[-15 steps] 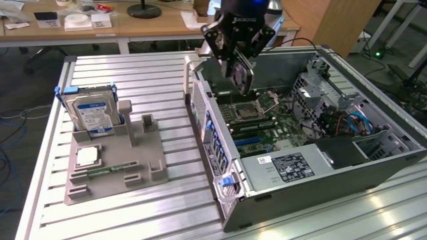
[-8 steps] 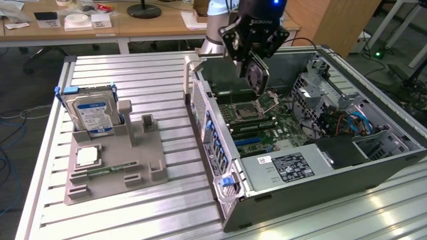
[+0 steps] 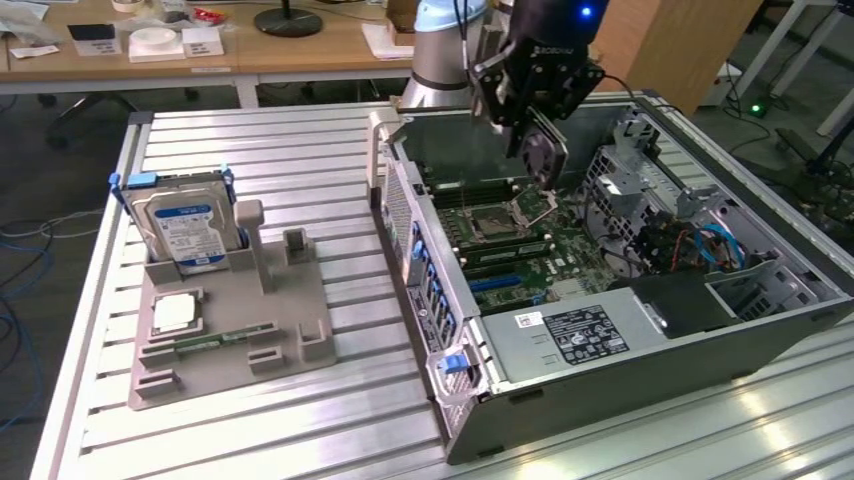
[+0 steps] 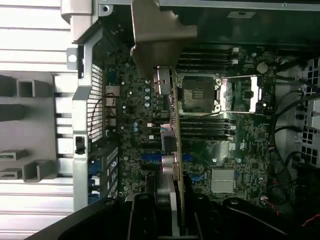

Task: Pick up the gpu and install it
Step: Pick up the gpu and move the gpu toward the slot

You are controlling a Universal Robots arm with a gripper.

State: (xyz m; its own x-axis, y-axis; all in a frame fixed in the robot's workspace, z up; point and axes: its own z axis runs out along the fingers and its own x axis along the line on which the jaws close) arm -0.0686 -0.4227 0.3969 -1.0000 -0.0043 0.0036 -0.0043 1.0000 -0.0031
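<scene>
While aloft over the open computer case (image 3: 641, 392) — jaws clamped on the gpu (image 3: 545, 152).

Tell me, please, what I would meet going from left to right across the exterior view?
Hard drive → case's rear wall → gpu, held up over the motherboard → blue cables.

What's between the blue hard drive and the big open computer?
In the exterior view, the grey holder's small upright post and bare ribbed table lie between the hard drive and the computer case.
</scene>
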